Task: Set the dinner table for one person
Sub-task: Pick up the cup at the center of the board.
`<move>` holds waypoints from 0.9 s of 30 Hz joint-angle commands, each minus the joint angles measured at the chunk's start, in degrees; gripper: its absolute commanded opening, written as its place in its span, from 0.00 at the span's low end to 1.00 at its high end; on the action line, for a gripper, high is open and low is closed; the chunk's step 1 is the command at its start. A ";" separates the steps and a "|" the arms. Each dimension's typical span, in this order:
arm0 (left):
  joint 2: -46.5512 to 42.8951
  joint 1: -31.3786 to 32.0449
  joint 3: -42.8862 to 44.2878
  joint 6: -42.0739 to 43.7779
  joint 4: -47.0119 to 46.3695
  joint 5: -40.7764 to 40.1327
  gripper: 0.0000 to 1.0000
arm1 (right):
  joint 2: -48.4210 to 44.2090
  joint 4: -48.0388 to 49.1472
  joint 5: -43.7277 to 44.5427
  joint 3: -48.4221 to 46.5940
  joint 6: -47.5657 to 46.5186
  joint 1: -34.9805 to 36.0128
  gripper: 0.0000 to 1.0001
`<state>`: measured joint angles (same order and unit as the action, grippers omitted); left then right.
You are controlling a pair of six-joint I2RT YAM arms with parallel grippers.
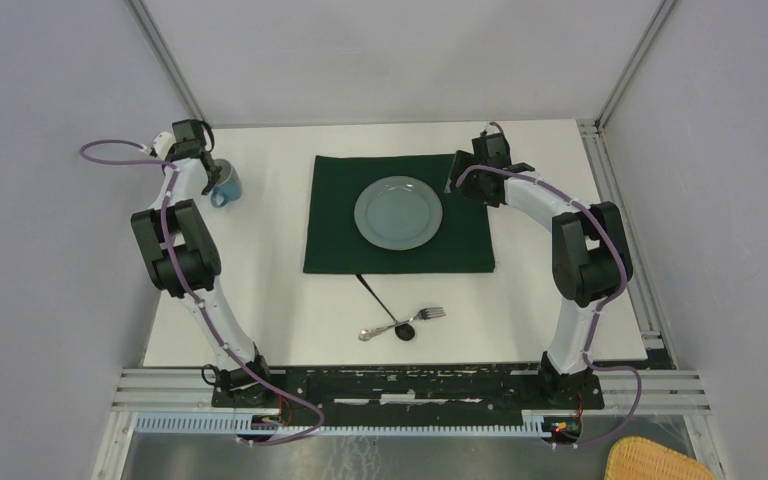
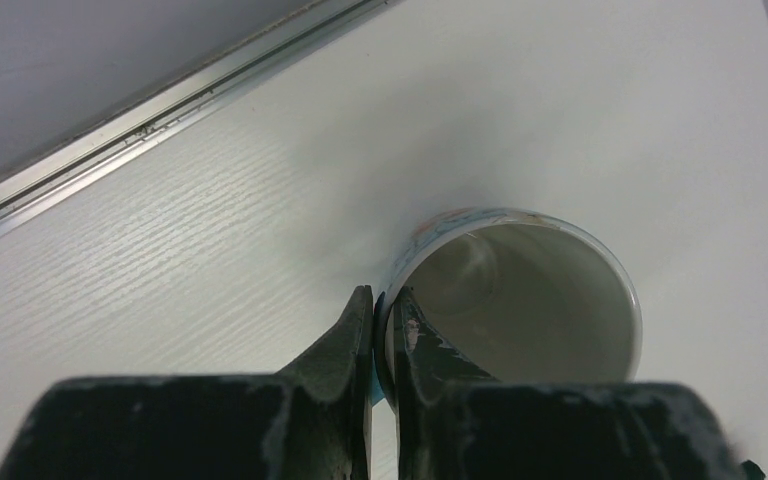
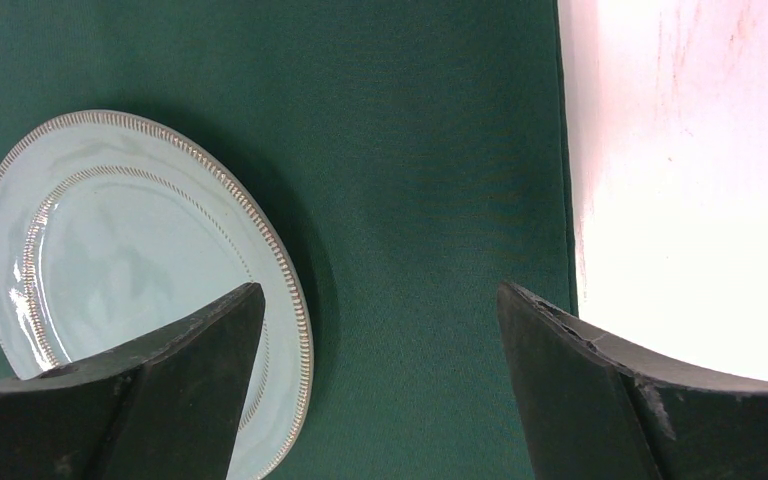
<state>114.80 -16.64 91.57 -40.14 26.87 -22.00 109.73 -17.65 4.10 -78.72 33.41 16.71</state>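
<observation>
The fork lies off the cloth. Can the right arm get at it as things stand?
Probably yes: the right claw is open and empty over the cloth, and nothing stands between it and the fork.

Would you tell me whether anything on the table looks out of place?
Yes: the fork and a dark utensil lie crossed on the bare dinner table, not set beside the plate.

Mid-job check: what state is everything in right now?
Cloth: spread flat on the table.
Plate: flat on the cloth, empty.
Mug: upright, empty.
Fork, dark spoon: crossed on the table, unplaced.
Left gripper: jaws closed on the mug's rim.
Right gripper: jaws open above the cloth.
</observation>
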 commanded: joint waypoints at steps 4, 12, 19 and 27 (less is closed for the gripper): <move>-2.83 0.15 4.64 1.04 -3.13 4.77 0.02 | 0.10 1.44 0.16 -2.16 0.43 -0.05 0.91; -3.66 2.85 8.19 4.32 -1.27 4.84 0.02 | 0.26 1.70 -0.24 -1.97 0.52 0.08 0.91; -1.10 9.04 14.37 5.65 2.55 4.29 0.02 | -0.60 1.30 0.44 -1.71 -0.13 0.20 0.91; 2.29 15.76 19.20 4.39 4.75 6.01 0.02 | -3.87 1.02 3.02 0.42 -0.49 0.25 0.91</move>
<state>115.61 -3.31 106.04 -36.40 32.77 -16.99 109.71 -17.69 4.45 -78.72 33.17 16.75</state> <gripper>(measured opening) 0.134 0.914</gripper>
